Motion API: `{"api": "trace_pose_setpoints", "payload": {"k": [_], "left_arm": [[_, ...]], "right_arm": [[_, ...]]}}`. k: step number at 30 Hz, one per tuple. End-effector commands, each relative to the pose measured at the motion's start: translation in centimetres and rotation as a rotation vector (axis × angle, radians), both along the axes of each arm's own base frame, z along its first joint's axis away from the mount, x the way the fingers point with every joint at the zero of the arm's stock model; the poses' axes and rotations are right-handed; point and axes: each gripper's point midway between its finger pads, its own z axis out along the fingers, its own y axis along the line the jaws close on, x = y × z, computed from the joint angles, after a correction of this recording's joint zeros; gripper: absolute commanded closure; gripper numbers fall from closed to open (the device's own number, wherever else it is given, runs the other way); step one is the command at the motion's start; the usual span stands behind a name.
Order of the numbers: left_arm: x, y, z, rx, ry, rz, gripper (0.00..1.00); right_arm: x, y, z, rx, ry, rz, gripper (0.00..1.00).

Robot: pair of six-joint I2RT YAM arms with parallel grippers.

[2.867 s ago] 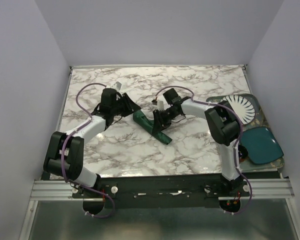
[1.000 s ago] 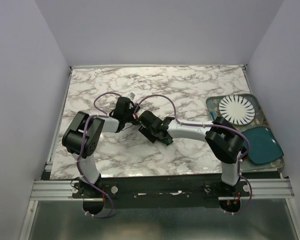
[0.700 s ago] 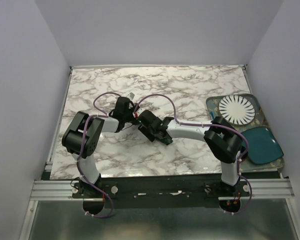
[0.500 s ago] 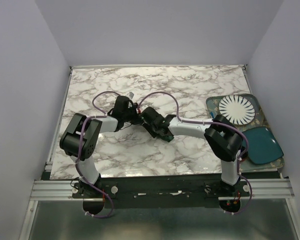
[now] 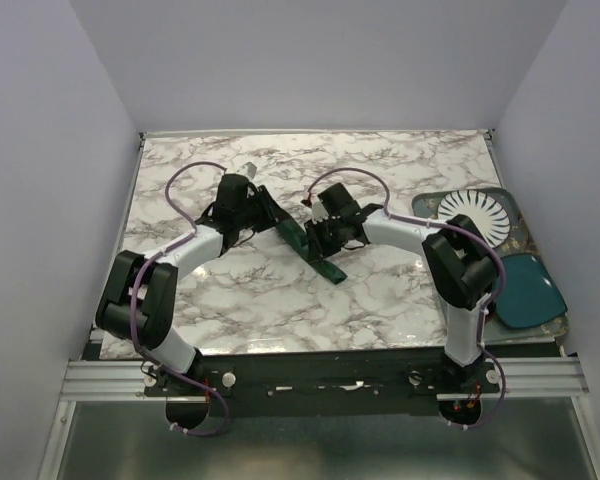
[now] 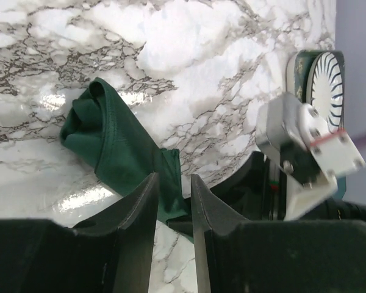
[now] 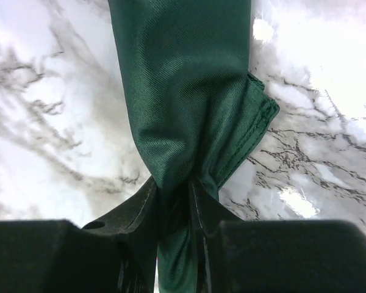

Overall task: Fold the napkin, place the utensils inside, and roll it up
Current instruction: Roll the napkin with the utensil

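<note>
Only the right tool is clamped on the napkin [image 7: 183,91], a bunched green strip lying mid-tabletop [image 5: 400,170]. The left tool [image 6: 172,189] hovers empty above it and the right tool [image 7: 172,198] grips farther along, probably to hold the roll taut. No fork shows.

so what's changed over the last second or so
The left pincer and right pincer, only the right one shut on the dark green cloth napkin, barely moved. The patterned tray, white ribbed plate and teal oval dish stayed put.
</note>
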Motion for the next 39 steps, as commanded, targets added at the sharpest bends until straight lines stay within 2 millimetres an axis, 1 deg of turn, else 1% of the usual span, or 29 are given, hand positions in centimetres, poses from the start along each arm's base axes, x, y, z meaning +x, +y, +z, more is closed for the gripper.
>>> {"api": "trace_pose_setpoints", "payload": {"k": [1,2,3,4,5,6,10,11,12,16,17,19,20,22,23,24,25,27,29,30,31,32,33,34,35,36,37,38,39], "left_arm": [[-0.4,0.1,0.6,0.011,-0.007,-0.021,0.64],[-0.4,-0.4,0.4,-0.008,-0.004,-0.031,0.64],[-0.6,-1.0,0.4,-0.029,-0.004,-0.054,0.64],[-1.0,-1.5,0.0,-0.044,0.005,-0.069,0.65],[-0.8,-2.0,-0.3,-0.065,0.011,-0.073,0.65],[-0.8,-2.4,-0.3,-0.083,0.012,-0.082,0.66],[-0.6,-3.7,-1.6,-0.088,0.024,-0.108,0.66],[-0.5,-3.8,-2.5,-0.086,0.04,-0.108,0.67],[-0.4,-3.9,-2.8,-0.091,0.049,-0.104,0.67],[-0.7,-3.4,-5.5,-0.063,0.086,-0.083,0.67],[-0.7,-3.2,-6.1,-0.052,0.095,-0.073,0.68],[-1.1,-2.7,-7.0,-0.033,0.108,-0.057,0.68],[-1.2,-2.5,-7.3,-0.024,0.109,-0.053,0.68],[-1.3,-1.9,-7.8,-0.007,0.114,-0.033,0.68],[-1.3,-1.7,-7.9,-0.005,0.117,-0.029,0.68],[-1.3,-1.7,-8.0,-0.005,0.117,-0.027,0.68],[-1.4,-1.6,-8.1,-0.003,0.12,-0.026,0.68],[-1.4,-1.5,-8.3,-0.005,0.125,-0.025,0.68],[-1.3,-1.6,-8.2,-0.007,0.124,-0.027,0.69],[-1.3,-1.6,-8.3,-0.007,0.127,-0.026,0.69],[-1.2,-1.6,-8.2,-0.008,0.125,-0.026,0.69],[-1.3,-1.6,-8.3,-0.009,0.127,-0.027,0.69],[-1.2,-1.6,-8.3,-0.01,0.128,-0.025,0.69],[-1.1,-1.6,-8.3,-0.011,0.131,-0.023,0.69],[-1.2,-1.6,-8.5,-0.012,0.136,-0.027,0.69],[-1.2,-1.6,-8.5,-0.012,0.14,-0.027,0.69],[-1.1,-1.6,-8.5,-0.012,0.14,-0.028,0.69],[-1.1,-1.6,-8.7,-0.011,0.146,-0.029,0.69],[-1.2,-1.6,-8.8,-0.009,0.149,-0.029,0.69]], "right_arm": [[-5.9,0.8,0.2,0.271,0.491,0.062,0.73],[-5.9,0.8,0.5,0.31,0.528,0.063,0.73],[-5.5,0.5,0.0,0.336,0.582,0.034,0.73],[-5.6,0.7,0.4,0.383,0.625,0.054,0.73],[-5.5,0.5,0.3,0.401,0.649,0.049,0.73],[-5.2,0.2,-0.2,0.413,0.677,0.031,0.73],[-4.4,-0.6,-0.7,0.427,0.688,0.006,0.72],[-4.2,-0.8,-0.8,0.428,0.688,0.0,0.72],[-4.0,-1.0,-0.8,0.433,0.691,-0.005,0.71],[-3.8,-1.2,-0.9,0.428,0.677,-0.012,0.69],[-3.6,-1.1,-0.6,0.429,0.664,-0.011,0.67],[-3.6,-1.6,-0.8,0.4,0.637,-0.028,0.63],[-3.4,-1.6,-0.1,0.4,0.607,-0.023,0.61],[-3.4,-2.1,-0.1,0.369,0.573,-0.035,0.55],[-3.4,-2.3,0.1,0.359,0.56,-0.038,0.53],[-3.3,-2.4,0.9,0.353,0.522,-0.025,0.52],[-3.4,-2.9,0.7,0.314,0.5,-0.038,0.48],[-3.6,-3.1,1.2,0.268,0.436,-0.015,0.45],[-3.0,-4.0,2.0,0.173,0.318,-0.031,0.39],[-3.4,-3.6,2.1,0.122,0.255,0.008,0.36],[-2.7,-4.5,2.5,0.035,0.164,-0.02,0.32],[-2.3,-4.6,2.9,-0.005,0.106,-0.019,0.31],[-2.8,-4.0,2.9,-0.053,0.052,0.012,0.29],[-1.9,-4.7,3.1,-0.125,-0.031,-0.019,0.27],[-1.6,-4.6,3.6,-0.155,-0.082,-0.021,0.25],[-2.2,-3.7,3.8,-0.188,-0.127,0.011,0.25],[-1.4,-4.3,3.8,-0.257,-0.194,-0.018,0.22],[-1.3,-4.3,3.5,-0.291,-0.215,-0.015,0.21],[-1.5,-3.4,3.6,-0.308,-0.245,0.006,0.19]]}}
